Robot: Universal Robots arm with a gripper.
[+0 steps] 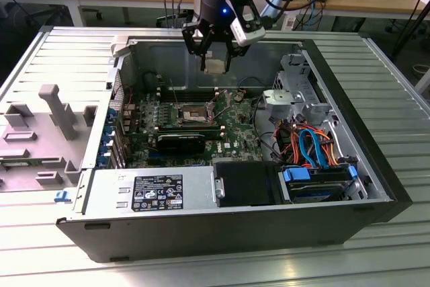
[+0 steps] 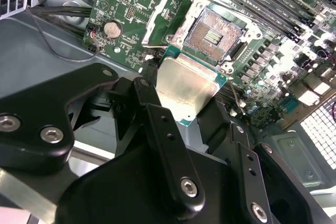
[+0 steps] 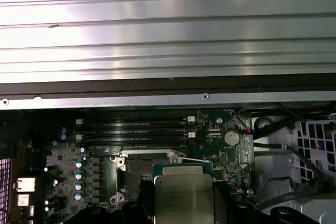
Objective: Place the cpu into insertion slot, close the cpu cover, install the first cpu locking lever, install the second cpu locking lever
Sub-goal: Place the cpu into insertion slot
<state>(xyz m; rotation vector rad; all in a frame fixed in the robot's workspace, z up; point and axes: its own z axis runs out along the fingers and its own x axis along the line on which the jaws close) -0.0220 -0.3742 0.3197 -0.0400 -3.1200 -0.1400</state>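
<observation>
While the cpu (image 1: 215, 66) was held flat, clamped in the gripper (image 1: 215, 64) above the open case, the insertion slot (image 1: 193, 111) was seen below, slightly toward the exterior view's left.

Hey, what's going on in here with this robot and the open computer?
A robot arm's gripper holds the cpu, jaws shut on its edges, in the air above the motherboard inside an open computer case. The insertion slot below is empty and its cpu cover stands open, so the chip is not yet seated.
</observation>
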